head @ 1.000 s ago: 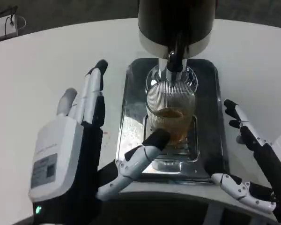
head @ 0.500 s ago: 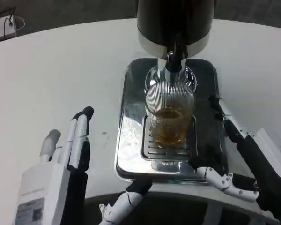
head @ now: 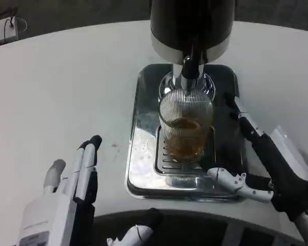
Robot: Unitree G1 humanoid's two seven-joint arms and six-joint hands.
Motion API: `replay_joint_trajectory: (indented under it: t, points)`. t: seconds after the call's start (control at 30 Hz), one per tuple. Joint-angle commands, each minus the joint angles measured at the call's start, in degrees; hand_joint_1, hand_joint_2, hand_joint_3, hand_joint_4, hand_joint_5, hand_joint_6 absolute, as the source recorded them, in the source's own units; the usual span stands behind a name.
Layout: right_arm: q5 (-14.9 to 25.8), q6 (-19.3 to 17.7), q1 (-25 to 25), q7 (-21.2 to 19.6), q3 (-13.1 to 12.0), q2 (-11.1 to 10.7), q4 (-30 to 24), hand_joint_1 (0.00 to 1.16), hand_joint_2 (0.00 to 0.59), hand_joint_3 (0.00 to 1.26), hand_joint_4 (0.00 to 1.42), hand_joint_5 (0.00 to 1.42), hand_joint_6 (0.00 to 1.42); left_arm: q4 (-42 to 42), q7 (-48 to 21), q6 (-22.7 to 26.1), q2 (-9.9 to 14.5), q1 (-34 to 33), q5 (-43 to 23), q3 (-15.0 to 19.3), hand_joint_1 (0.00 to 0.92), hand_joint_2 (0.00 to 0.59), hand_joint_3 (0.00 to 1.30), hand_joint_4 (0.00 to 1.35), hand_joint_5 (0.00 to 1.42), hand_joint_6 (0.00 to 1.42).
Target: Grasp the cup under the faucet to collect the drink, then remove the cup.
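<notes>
Ribbed glass cup (head: 186, 128) stands on the drip grate (head: 169, 159) of the steel tray (head: 141, 148), directly under the faucet (head: 189, 69), partly filled with amber drink. Over the last second the left hand (head: 66, 200) has been drawn back toward the table edge, its fingers extended side by side, empty. The right hand (head: 262, 164) has been brought closer to the cup, fingers spread, not yet touching it. It is judged that the grasp will be taken by the right hand.

Dispenser (head: 191, 25) top cut by edge; left hand (head: 59, 205) cropped at bottom.
</notes>
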Motion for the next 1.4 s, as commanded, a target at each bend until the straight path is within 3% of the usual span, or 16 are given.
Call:
replay_joint_trajectory:
  t: [0.03,0.6,1.4]
  points:
    - [1.9,1.0,-2.1,0.8,0.6,0.8,2.3,0.58,0.220,0.00,0.03,0.10,0.23,1.0,0.0,-0.5,0.7,1.0,0.6,-0.1,0.000,0.132,0.00,0.00,0.14,0.00]
    - [6.6,-0.8,-9.0,1.0,2.0,2.3,10.8,0.65,0.197,0.00,0.05,0.12,0.26,0.7,-1.9,0.6,1.2,0.5,1.3,-0.2,0.000,0.131,0.00,0.00,0.14,0.00]
    - [7.0,-2.8,-15.1,0.3,4.3,4.8,17.7,0.70,0.186,0.00,0.06,0.14,0.27,-2.1,-4.1,3.0,0.3,1.0,3.0,-0.1,0.000,0.131,0.00,0.00,0.15,0.00]
